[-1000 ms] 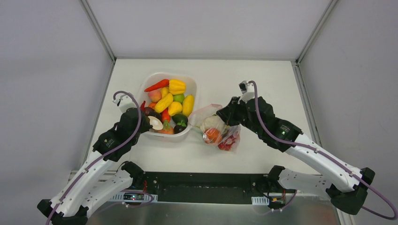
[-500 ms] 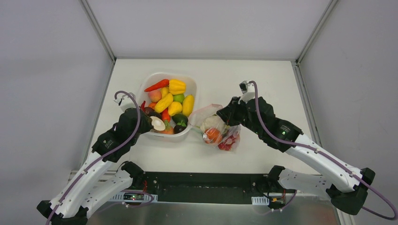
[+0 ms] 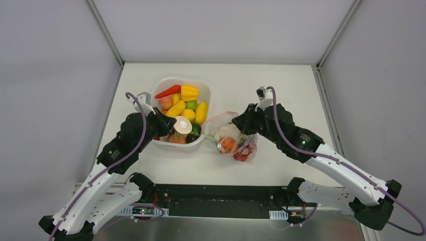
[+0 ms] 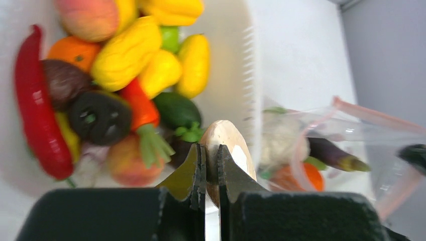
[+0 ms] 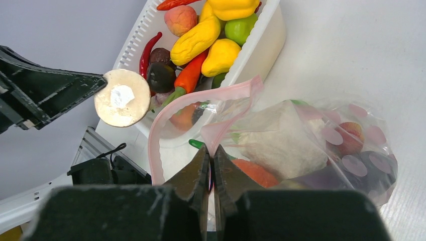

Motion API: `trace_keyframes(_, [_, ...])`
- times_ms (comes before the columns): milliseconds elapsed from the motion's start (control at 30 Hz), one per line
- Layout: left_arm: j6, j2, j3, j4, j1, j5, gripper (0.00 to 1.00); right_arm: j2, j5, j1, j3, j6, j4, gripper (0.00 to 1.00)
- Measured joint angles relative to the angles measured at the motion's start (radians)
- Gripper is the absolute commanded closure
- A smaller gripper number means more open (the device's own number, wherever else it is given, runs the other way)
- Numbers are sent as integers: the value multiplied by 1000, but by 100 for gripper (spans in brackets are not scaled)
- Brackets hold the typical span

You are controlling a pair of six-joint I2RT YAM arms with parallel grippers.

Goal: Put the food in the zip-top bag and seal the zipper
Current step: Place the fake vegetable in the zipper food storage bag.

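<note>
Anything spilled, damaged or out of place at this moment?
Nothing stands out. The loose food sits inside the white tub, the rest inside the zip-top bag. The left gripper is shut on a mushroom over the tub. The right gripper pinches the pink zipper, holding the bag's mouth open.

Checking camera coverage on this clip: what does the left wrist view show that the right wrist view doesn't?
Only left wrist: the left gripper shut on the mushroom seen edge-on, and an orange fruit in the tub. Only right wrist: the mushroom's round flat face, the right gripper shut on the zip-top bag by its pink zipper, and a round red fruit inside. Both: tub, red chilli, yellow pieces, bag.
</note>
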Motion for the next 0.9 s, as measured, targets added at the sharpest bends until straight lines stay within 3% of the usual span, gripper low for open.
trace_keyframes(400, [-98,150,5,484,-9,297,100,0,-8,0,0,3,1,93])
trace_keyframes(633, [-37,345,121,430,-129,378,98,-4,-12,-1,0,11,0,92])
trace_keyframes(767, [31,375,145,348,-200,380,49,-14,-11,-2,0,13,0,92])
trace_keyframes(900, [64,377,144,286,-211,383,32,-19,-11,-2,0,14,0,92])
